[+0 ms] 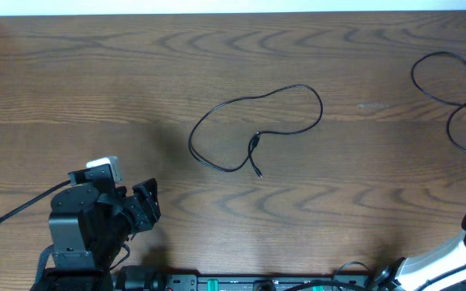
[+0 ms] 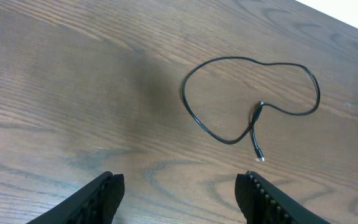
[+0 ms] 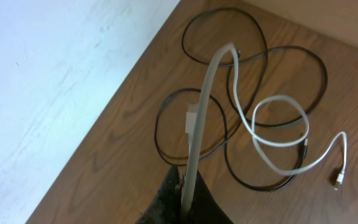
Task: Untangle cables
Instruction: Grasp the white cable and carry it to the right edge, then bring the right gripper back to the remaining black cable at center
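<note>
I see one thin black cable (image 1: 255, 142) flat mid-way across the brown wooden table (image 1: 87, 73) in a single open loop, plug ends crossing, a second thin black cable (image 3: 157, 127) coiled at its right edge, a thin white cable (image 3: 202, 99) draped over those coils, one stretch lifted clear

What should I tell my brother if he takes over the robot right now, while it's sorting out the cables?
Left hand: open and empty, hovering over the table on the robot's left side.
Right hand: shut on the white cable, holding a stretch of it up.
Cables: one black cable lies alone in a loop mid-table. The other black cable is coiled at the right edge, with the white cable crossing it.
Done: one black cable is separated.
Left: get the white cable clear of the other black cable.
</note>
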`<state>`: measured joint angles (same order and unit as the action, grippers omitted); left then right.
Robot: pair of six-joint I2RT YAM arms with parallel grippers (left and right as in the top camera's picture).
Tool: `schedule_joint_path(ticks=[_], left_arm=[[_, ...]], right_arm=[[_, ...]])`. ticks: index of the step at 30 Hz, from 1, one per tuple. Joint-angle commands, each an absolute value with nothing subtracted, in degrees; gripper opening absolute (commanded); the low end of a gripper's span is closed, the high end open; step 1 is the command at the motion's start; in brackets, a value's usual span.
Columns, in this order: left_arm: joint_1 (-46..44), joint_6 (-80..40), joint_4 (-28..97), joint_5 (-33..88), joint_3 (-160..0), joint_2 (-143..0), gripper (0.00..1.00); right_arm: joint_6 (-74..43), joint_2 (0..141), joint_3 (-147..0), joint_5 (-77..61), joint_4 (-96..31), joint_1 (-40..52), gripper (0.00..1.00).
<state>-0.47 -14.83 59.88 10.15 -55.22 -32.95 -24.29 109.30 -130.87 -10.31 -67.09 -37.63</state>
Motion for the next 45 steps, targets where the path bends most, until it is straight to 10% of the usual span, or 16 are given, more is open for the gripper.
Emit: schedule_joint_path(ticks=[1,20,22,23,24,39,45], left_arm=[[-0.2,-14.9,60.2,11.0,-55.7,-32.9,0.63],[-0.2,-14.9,60.6,11.7,-55.7,-32.9,0.63],[-0.2,-14.9,60.6,11.7,-55.7,-32.9,0.63],[-0.2,-14.9,60.6,11.7,-55.7,-32.9,0.63],[-0.2,-14.9,60.6,11.7,-55.7,-32.9,0.63],[-0.2,-14.7,60.6,11.7,-55.7,-32.9,0.64],[-0.2,-13.1,60.3,11.7,-55.7,-32.9,0.63]], right_arm=[[-22.6,109.0,-131.5,-10.7,-65.9,-37.5,0.01],[-15.9,124.7,-131.3,-9.6,-71.9,-37.5,0.01],[-15.9,127.1,-131.3,-9.9,-74.1,-37.5,0.51],[-15.6,128.3,-131.3,-10.4,-75.1,-37.5,0.91],[-15.0,129.4,-131.3,-11.6,-75.9,-37.5,0.99],[-0.9,130.4,-131.4,-45.6,-84.1,-36.4,0.99],[5.0,130.4,-131.3,-33.9,-90.7,-28.0,0.99]])
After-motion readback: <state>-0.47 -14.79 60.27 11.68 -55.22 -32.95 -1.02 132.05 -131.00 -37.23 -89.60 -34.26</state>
